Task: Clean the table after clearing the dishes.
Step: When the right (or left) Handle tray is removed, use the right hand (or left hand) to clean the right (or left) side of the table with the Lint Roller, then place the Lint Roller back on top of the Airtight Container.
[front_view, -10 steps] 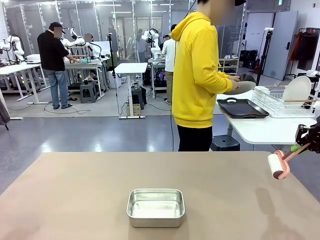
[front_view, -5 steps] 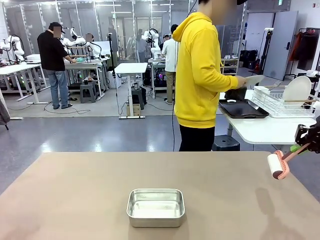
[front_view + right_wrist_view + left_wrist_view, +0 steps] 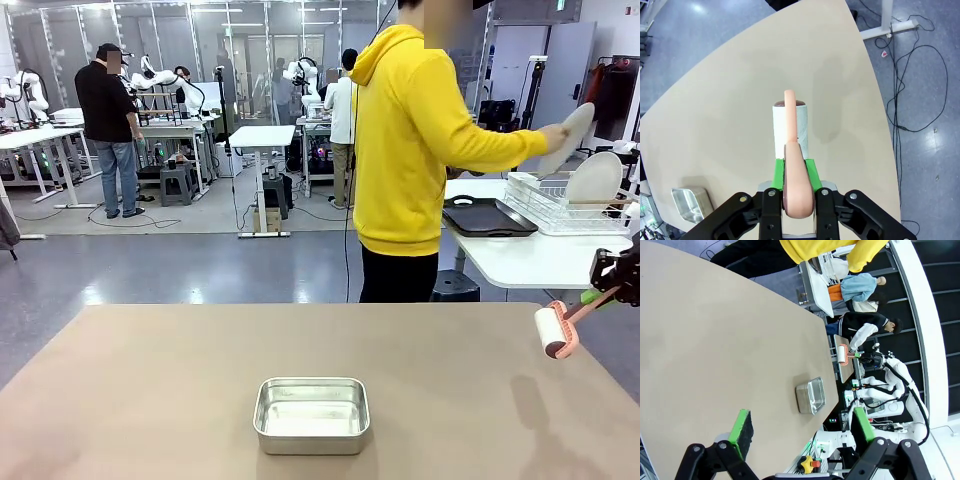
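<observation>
- One steel pan sits at lower centre of the front view on the tan table, nothing else touching it; in the left wrist view the same pan shows right of centre, on the tabletop.
- Left gripper at the bottom of the left wrist view, jaws spread wide, green pads apart, nothing between them, hovering off the table.
- Person in yellow hoodie stands centre-right of the front view, beyond the far table edge, turned toward the white side table.
- Person's hand at upper right holds one white plate tilted above the wire rack; a second plate stands upright in the rack.
- Dark tray lies on the side table, just left of the rack.
- Right gripper at the right edge of the front view, clamped on the pink handle of a lint roller; roller head hangs above the table's right edge, contact with the top cannot be told.
- Right wrist view: right gripper pads pinch the lint roller handle, white roll pointing away over the table.
</observation>
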